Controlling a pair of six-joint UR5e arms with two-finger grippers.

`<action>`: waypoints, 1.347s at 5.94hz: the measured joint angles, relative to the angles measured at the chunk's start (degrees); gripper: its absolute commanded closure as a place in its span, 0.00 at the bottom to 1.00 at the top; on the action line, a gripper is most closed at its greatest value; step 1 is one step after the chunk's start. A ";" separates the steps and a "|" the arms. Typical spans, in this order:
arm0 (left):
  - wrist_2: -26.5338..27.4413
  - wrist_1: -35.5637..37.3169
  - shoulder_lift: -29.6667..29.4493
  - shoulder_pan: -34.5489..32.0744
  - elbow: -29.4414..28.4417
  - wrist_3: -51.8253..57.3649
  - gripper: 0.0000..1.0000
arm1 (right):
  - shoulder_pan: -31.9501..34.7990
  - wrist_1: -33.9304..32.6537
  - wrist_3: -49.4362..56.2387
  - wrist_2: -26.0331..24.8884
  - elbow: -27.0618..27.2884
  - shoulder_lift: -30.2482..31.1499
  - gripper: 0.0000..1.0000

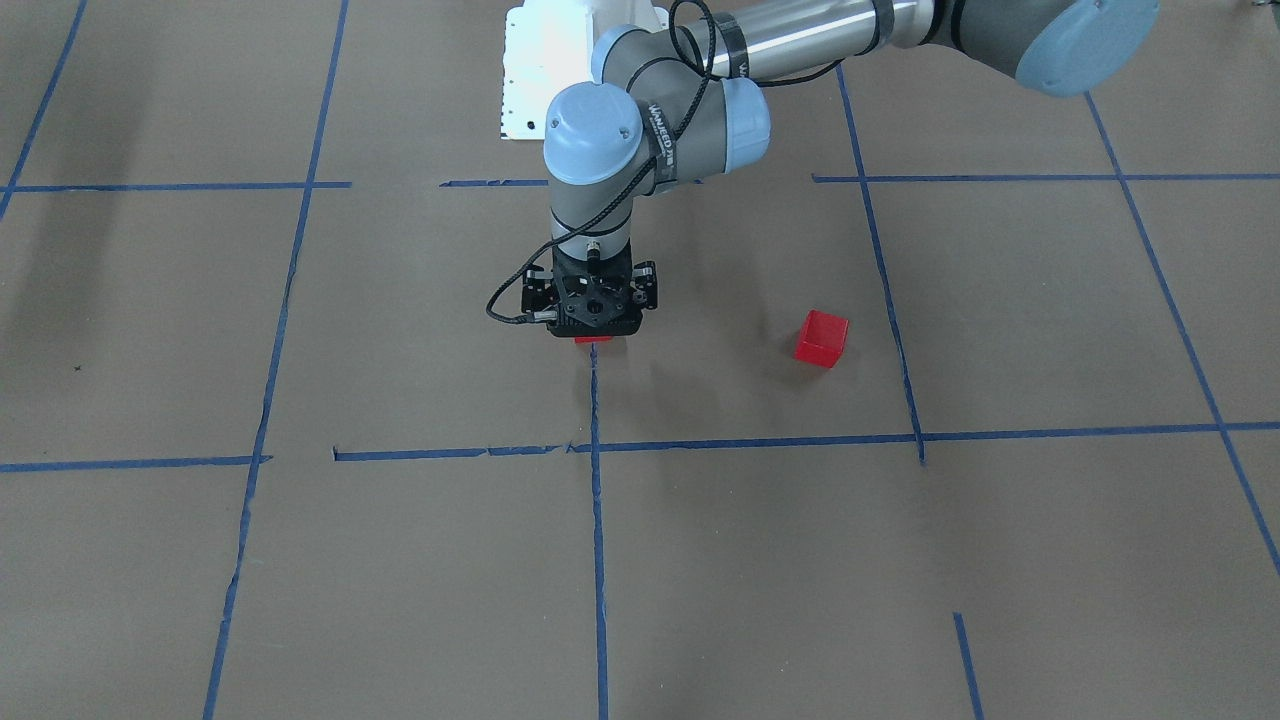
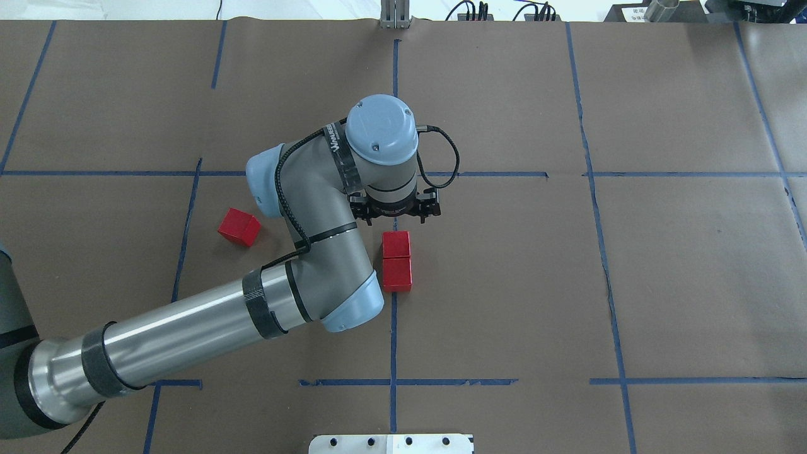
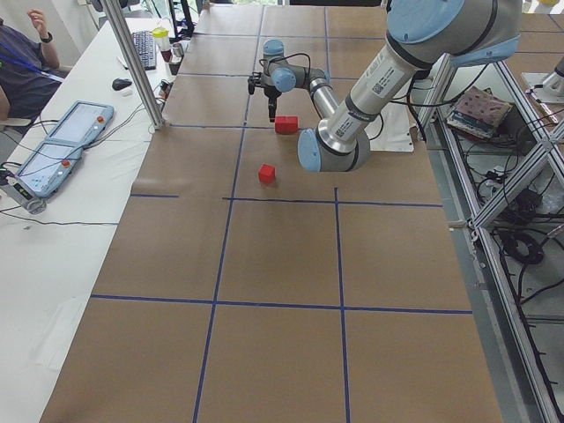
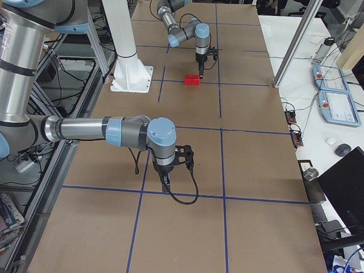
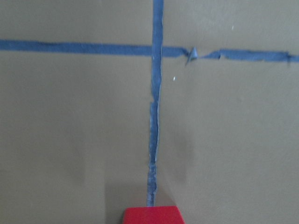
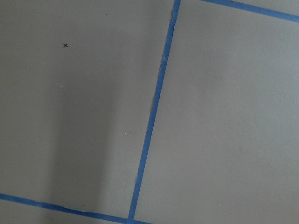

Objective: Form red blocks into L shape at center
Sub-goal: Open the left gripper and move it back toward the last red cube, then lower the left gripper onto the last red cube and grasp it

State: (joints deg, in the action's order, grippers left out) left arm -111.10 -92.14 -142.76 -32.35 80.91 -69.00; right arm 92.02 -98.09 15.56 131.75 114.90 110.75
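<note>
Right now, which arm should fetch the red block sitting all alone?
Left, I'd say. The left gripper hangs beside the paired blocks at the center, and the lone block lies close on that arm's side. The right gripper sits far down the table.

Brown paper (image 3: 282, 256) gridded with blue tape (image 3: 264, 305) fills the middle. At nine o'clock, a white bench (image 3: 53, 264) holds a pendant (image 3: 62, 145); keyboard (image 3: 144, 48) at eleven.
</note>
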 measured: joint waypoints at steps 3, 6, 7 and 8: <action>-7.97 1.12 14.21 -9.17 12.24 17.66 0.00 | 0.00 0.00 -0.01 0.11 0.19 -0.01 0.00; -8.12 -1.54 22.60 -11.32 14.11 27.57 0.00 | 0.00 -0.04 -0.01 0.03 0.23 -0.01 0.00; -8.09 -3.28 24.33 -11.31 14.05 27.74 0.00 | 0.00 -0.02 -0.01 0.01 0.23 -0.01 0.00; -8.05 -4.09 25.14 -11.15 13.85 27.63 0.00 | 0.00 -0.03 -0.01 0.00 0.23 -0.01 0.00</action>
State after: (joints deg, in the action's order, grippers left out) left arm -119.15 -96.23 -117.61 -43.50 94.77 -41.37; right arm 92.02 -98.11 15.56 131.75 115.14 110.74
